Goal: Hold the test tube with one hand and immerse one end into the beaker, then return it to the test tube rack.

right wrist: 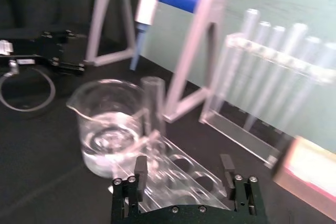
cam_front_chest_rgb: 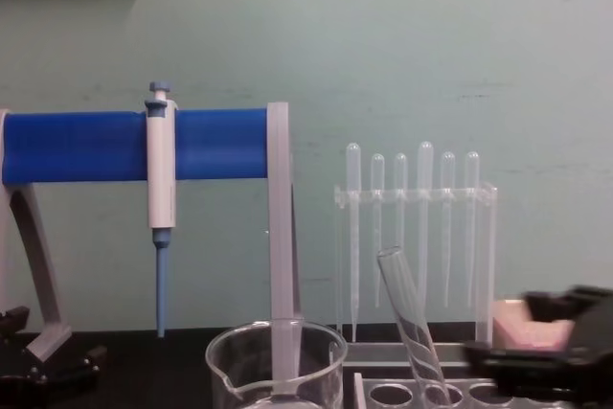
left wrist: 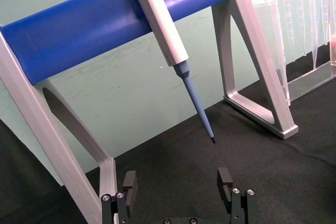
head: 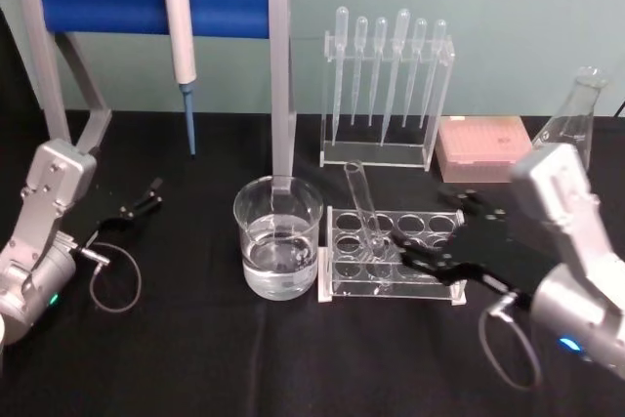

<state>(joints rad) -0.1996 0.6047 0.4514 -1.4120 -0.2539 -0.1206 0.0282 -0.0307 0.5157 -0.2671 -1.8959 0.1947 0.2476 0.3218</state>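
While the left pincer (head: 146,192) rests open and idle on the black table (head: 195,358) at the robot's left, near the foot of the blue-barred stand (head: 146,2), the right pincer (head: 444,231) reaches in from the right over the clear tube rack (head: 391,256). Its fingers (right wrist: 140,167) stand wide apart and hold nothing; in the right wrist view the rack's holes lie between them, with the tube just ahead of the left one. The test tube (head: 365,207) sits in a hole of the rack toward its left end, leaning with its open rimmed top tilted away to the left and rear. The beaker (head: 278,236) stands just beside the rack on its left, part filled with clear liquid, its spout facing forward-left. Behind the rack a row of plastic pipettes (head: 386,70) hangs in a clear holder, and a white-and-blue pipettor (head: 180,31) hangs from the blue bar. A pink box (head: 483,148) and a glass flask (head: 571,119) stand at the far right
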